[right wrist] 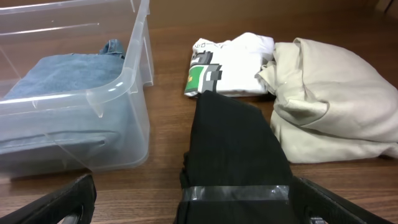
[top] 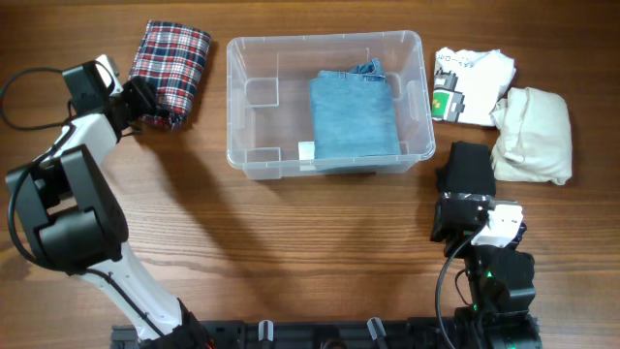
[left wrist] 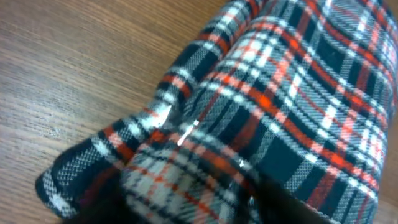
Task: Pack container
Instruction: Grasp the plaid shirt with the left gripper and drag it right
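The container [top: 325,39], a clear rounded-corner bin with a lipped rim and small white label, sits mid-worktop [top: 291,252] holding folded denim [top: 354,118] (in its right half), the right end effector [right wrist: 198,199] spread wide, the left end effector [top: 139,101] at a plaid garment [top: 172,58], its grip impossible to judge.

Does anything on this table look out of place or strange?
Yes: the folded black garment, lying right of the container, has a strip of clear tape across it. No other garment looks taped.
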